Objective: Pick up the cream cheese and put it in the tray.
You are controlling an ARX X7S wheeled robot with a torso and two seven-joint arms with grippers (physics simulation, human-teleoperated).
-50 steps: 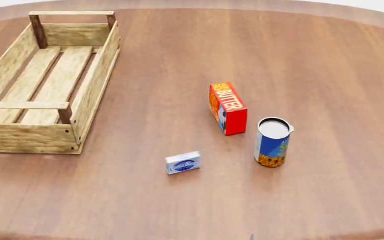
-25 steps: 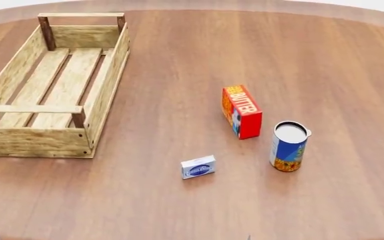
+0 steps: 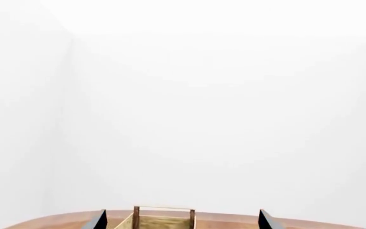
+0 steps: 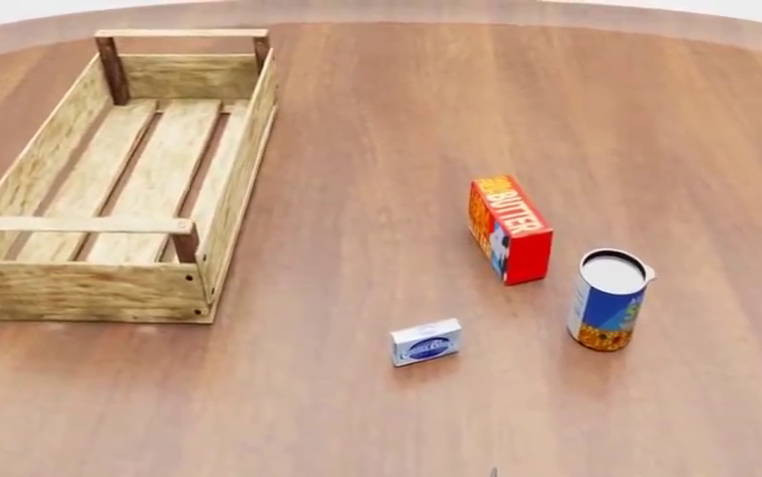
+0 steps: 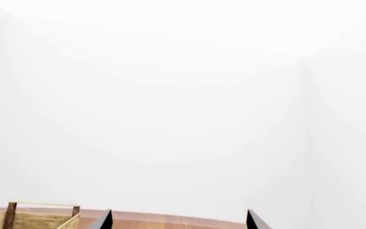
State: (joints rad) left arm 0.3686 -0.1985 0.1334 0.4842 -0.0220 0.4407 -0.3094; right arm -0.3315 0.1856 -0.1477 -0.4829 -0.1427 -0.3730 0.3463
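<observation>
Cream cheese (image 4: 426, 343) flat on the desk (image 4: 381, 119), well apart from the tray (image 4: 36, 288).
We see it just nearer than the butter box (image 4: 510, 229); our left hand (image 3: 179, 220) and right hand (image 5: 177, 220) both gape wide, holding nothing.

Wooden table (image 4: 394, 119): tray (image 4: 241, 169), butter box (image 4: 510, 230), can (image 4: 609, 300), cream cheese (image 4: 426, 343).

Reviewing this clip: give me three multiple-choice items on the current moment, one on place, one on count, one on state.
1. Where is the cream cheese?
A. in the tray
B. on the table, nearer the camera than the butter box
C. on the can

2. How many items stand on the table outside the tray?
A. one
B. three
C. five

3. The left gripper is:
A. open, holding nothing
B. shut on the can
C. shut on the tray

Key: B, it lies below the butter box in the head view; B, cream cheese, butter box, can; A, fingertips stand wide apart.
</observation>
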